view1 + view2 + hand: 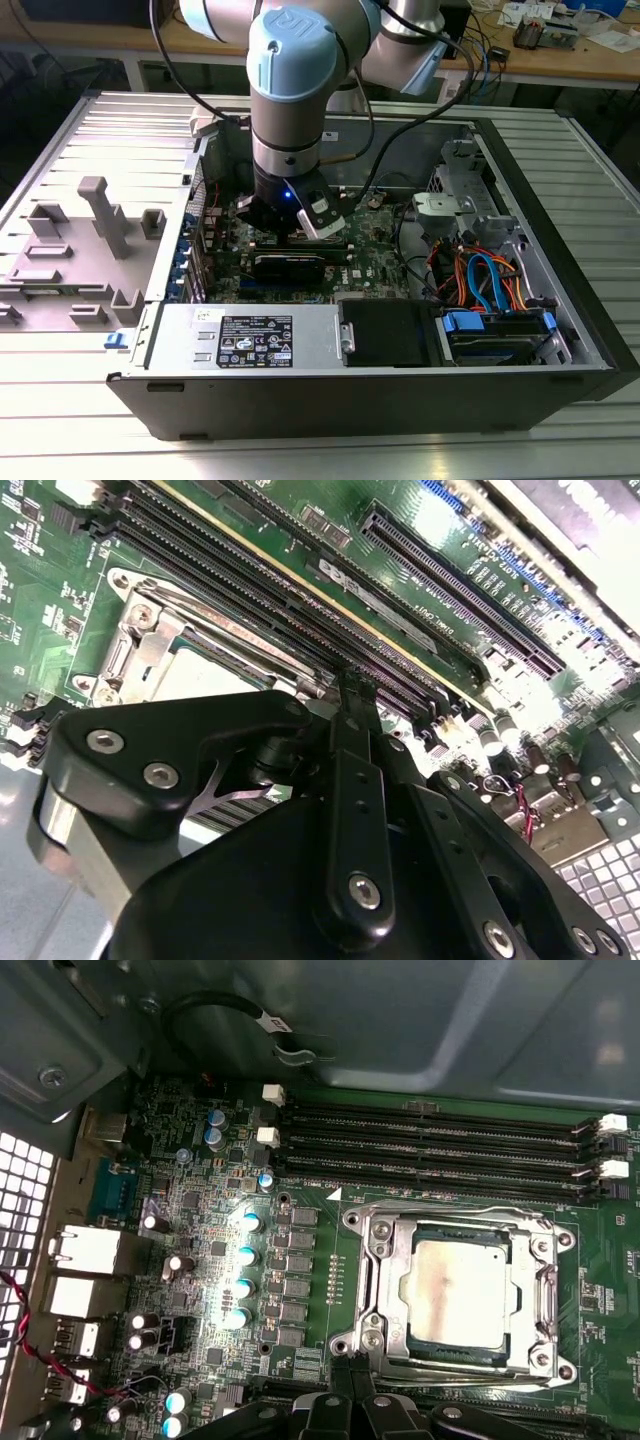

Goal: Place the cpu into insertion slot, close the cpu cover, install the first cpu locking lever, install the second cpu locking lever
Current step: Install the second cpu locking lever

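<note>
The chip [462,1292] sat in its socket [375,1290] on the green board [310,1260] with the silver cover [545,1295] framing it; the pincer [352,1385] hung just beside the socket's edge, holding nothing, its fingers closed; in the exterior view the arm [295,100] reached down into the open computer case [380,385] on the surface [60,440].

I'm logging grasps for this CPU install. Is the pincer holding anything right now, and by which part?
Nothing visible is held. In the first wrist view the cpu already sits in the insertion slot with the cpu cover framing it; the pincer hangs beside it.
</note>
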You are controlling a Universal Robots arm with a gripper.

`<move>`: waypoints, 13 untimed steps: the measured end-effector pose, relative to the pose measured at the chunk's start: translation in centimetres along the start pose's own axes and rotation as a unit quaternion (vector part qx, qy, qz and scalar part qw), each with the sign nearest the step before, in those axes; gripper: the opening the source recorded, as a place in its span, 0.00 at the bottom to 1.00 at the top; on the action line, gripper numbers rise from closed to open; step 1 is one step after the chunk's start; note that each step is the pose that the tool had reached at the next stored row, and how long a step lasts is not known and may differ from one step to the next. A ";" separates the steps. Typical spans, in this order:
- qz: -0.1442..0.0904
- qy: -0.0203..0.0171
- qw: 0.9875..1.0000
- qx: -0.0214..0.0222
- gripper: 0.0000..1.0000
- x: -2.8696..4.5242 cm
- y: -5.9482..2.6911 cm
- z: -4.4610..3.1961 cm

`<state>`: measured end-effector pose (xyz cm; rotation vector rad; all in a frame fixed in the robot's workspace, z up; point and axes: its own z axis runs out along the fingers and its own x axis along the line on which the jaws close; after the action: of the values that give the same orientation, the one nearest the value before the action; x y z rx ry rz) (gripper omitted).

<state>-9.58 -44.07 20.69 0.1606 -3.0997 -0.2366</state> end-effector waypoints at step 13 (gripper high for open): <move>0.000 0.000 1.000 0.000 0.11 -0.10 0.80 0.56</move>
<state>-9.58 -43.19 20.25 0.1606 -3.0997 -0.2377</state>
